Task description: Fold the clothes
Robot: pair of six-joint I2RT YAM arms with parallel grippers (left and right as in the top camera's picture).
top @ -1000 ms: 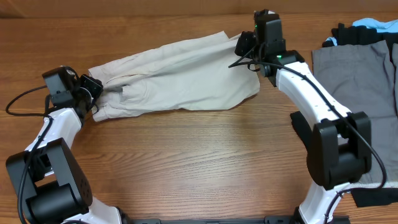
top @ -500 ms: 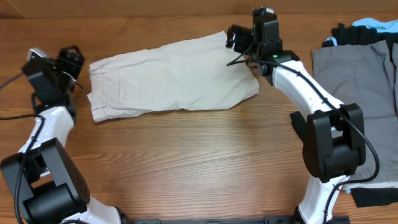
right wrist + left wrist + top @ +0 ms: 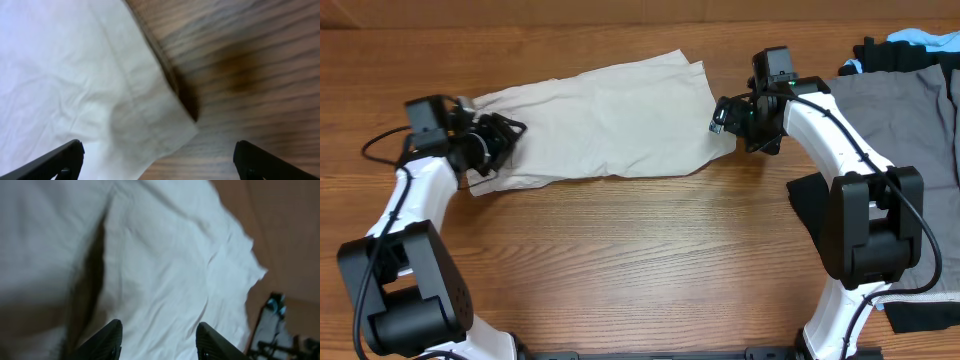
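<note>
The light beige shorts (image 3: pixel 610 120) lie flat across the far half of the table, waistband to the left and leg hems to the right. My left gripper (image 3: pixel 502 140) hovers over the waistband end. In the left wrist view its fingers (image 3: pixel 111 332) stand apart, with creased cloth (image 3: pixel 165 255) beneath them and nothing pinched. My right gripper (image 3: pixel 725 115) is at the shorts' right edge. It is wide open (image 3: pixel 159 152) above a hem corner (image 3: pixel 170 125), where the cloth meets bare wood.
Grey shorts (image 3: pixel 895 110) lie at the far right beside the right arm, with a black garment (image 3: pixel 880 50) and something light blue (image 3: pixel 925 38) behind them. More dark cloth (image 3: pixel 920 318) sits at the front right corner. Wooden tabletop (image 3: pixel 640 260) spreads in front.
Both grippers let go of the shorts' ends and opened. The left one swung out and came back over the waistband. The right one moved forward to the right hem corner. The shorts now lie flatter.
</note>
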